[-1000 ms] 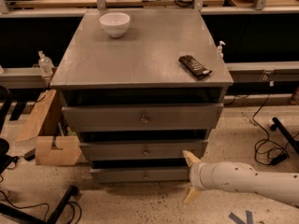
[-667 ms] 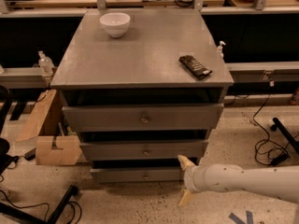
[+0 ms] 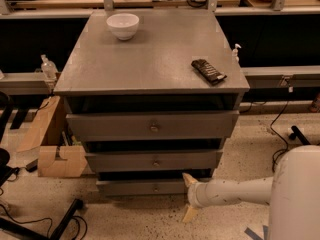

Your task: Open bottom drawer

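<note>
Reaching in from the lower right, the white arm [image 3: 235,192] carries the hand [image 3: 189,196] low in front of the grey cabinet [image 3: 150,59], at the right end of the bottom drawer [image 3: 135,187]. The hand is spread wide: its two tan fingers stand well apart, one above the other. The upper finger [image 3: 188,179] points up and to the left, and its tip lies over the dark gap along the top edge of the bottom drawer's front. The lower finger [image 3: 190,213] slants down over the speckled floor [image 3: 140,219]. Nothing is held between them. Whether the upper finger really touches the drawer front or only lies across it in this view cannot be told.

The bottom drawer is the lowest and slimmest of the three grey fronts, just above the floor. Its small round knob [image 3: 155,188] sits at the centre of the front, to the left of the hand and clear of both fingers. Only the front shows, and none of the drawer's inside can be seen.

Above it are the middle drawer [image 3: 155,160] and the top drawer [image 3: 152,126], each with a like knob and a dark gap over its front. On the cabinet top a white bowl [image 3: 123,25] stands near the back left, and a flat black object [image 3: 208,71] lies near the right edge. A cardboard box [image 3: 55,154] sits on the floor at the cabinet's left side.
</note>
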